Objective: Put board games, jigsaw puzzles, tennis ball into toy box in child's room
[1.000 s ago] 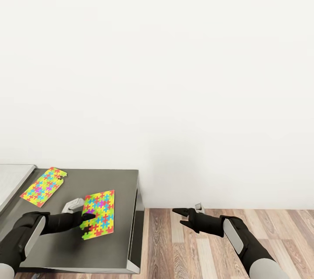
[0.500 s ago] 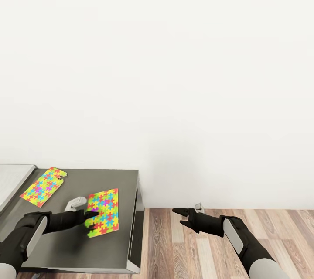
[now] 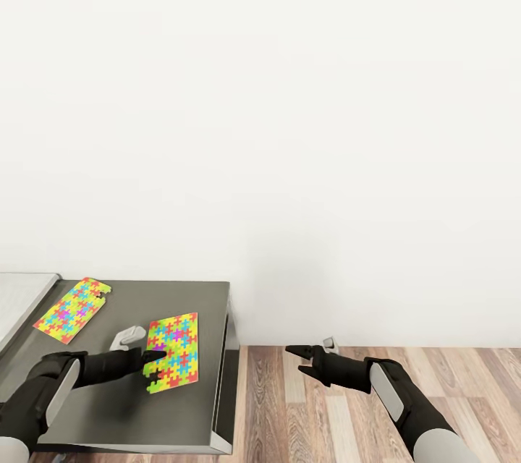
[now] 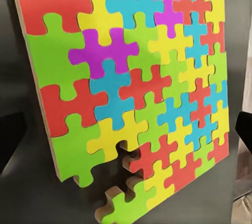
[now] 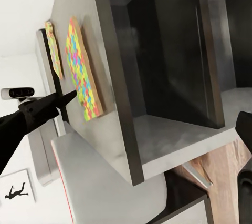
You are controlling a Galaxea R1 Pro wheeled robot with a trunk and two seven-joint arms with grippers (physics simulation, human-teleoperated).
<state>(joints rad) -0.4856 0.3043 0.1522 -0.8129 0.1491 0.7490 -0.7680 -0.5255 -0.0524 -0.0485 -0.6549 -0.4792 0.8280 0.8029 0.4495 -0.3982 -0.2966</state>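
Two bright multicoloured jigsaw puzzles lie flat on the dark grey table point(image 3: 195, 296). The far puzzle point(image 3: 71, 308) is near the table's back left. The near puzzle point(image 3: 174, 351) lies close to the table's right edge, and my left gripper point(image 3: 153, 364) is open at its left edge, fingertips touching it. In the left wrist view this puzzle point(image 4: 131, 92) lies between my dark fingers point(image 4: 10, 142), which stand wide apart. My right gripper point(image 3: 302, 361) hangs open and empty over the floor, right of the table. The toy box, board games and tennis ball are out of view.
A pale grey surface point(image 3: 22, 296) adjoins the table's left side. A white wall rises behind, and wooden floor point(image 3: 304, 419) lies to the right. The right wrist view looks across at the table's open shelf space point(image 5: 168, 77) beneath its top.
The near puzzle has slid to the right, toward the table's edge, and turned slightly. My left gripper followed it a little. The right arm has not moved.
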